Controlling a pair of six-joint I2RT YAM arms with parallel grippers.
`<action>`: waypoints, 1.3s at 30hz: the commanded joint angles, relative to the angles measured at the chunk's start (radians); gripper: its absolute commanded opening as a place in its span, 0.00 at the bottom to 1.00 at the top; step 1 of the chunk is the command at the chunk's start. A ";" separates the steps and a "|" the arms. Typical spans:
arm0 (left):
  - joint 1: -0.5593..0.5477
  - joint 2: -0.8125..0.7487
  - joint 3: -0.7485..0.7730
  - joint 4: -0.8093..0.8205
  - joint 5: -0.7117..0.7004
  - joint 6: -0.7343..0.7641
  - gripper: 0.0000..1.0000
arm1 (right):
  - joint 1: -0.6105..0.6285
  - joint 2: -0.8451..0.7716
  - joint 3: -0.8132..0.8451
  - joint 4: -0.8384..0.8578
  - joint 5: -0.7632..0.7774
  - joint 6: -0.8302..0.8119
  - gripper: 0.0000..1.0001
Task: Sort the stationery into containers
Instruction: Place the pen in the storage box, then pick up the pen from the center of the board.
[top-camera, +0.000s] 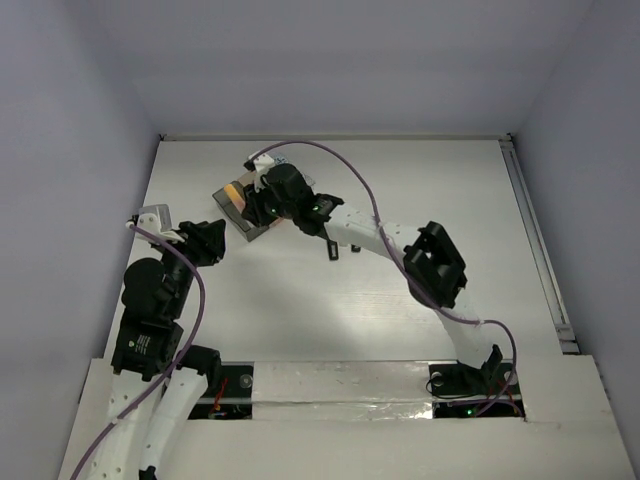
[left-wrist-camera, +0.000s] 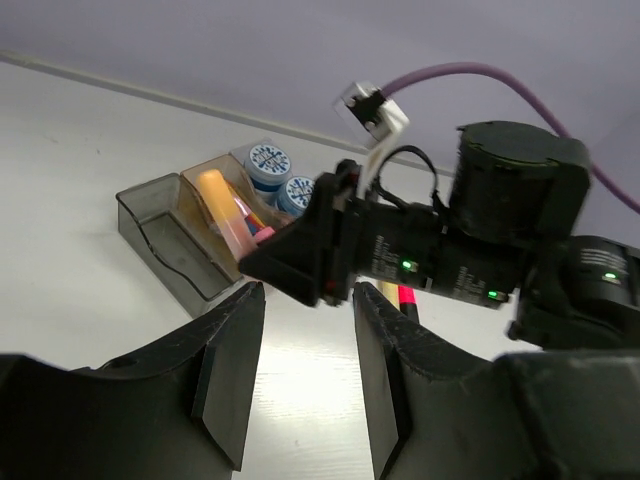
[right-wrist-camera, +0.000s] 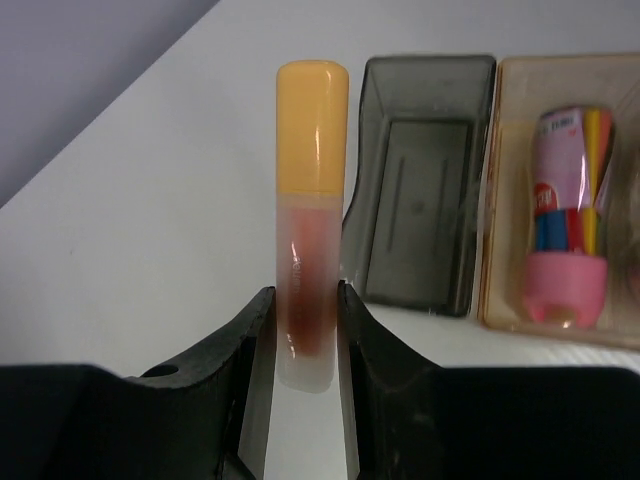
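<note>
L gripper (left-wrist-camera: 308, 292): wide open, nothing btwn fingers; hangs back from row of bins (left-wrist-camera: 150, 205), prob. to leave R arm (left-wrist-camera: 510, 200) its working room.
Counter (right-wrist-camera: 150, 220): bare white stretch L of the bins; most free room for swinging in from that side.
R gripper (right-wrist-camera: 305, 300): clamped on lower body of orange-capped highlighter (right-wrist-camera: 312, 130), closed to its width; grip low, so cap end sticks out free to go in first.
Highlighter pos.: lengthwise, parallel to bins' long sides; in wrist view just beside grey bin's outer wall, not over a compartment; height above counter not readable.
Grey bin (right-wrist-camera: 420, 190): looks empty, end of row; wall edge close to cap, easy to clip.
Tan bin (right-wrist-camera: 512, 200): holds pink bottle piece (right-wrist-camera: 565, 290) + coloured sticks (right-wrist-camera: 593, 150); prob. the highlighter's place, so needs a sideways shift past grey bin, clear of shared wall; tight inside.
Clear bin (left-wrist-camera: 246, 152): both blue tubs (left-wrist-camera: 268, 162) inside, like kept w/ like.
</note>
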 joint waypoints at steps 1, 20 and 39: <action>0.012 -0.003 -0.007 0.051 0.014 0.006 0.38 | 0.006 0.095 0.140 0.080 0.048 0.008 0.08; 0.012 0.011 -0.005 0.062 0.043 0.006 0.37 | -0.003 0.311 0.409 0.003 0.176 -0.014 0.49; 0.021 0.004 -0.006 0.063 0.056 0.006 0.35 | -0.108 -0.340 -0.565 0.045 0.392 0.084 0.13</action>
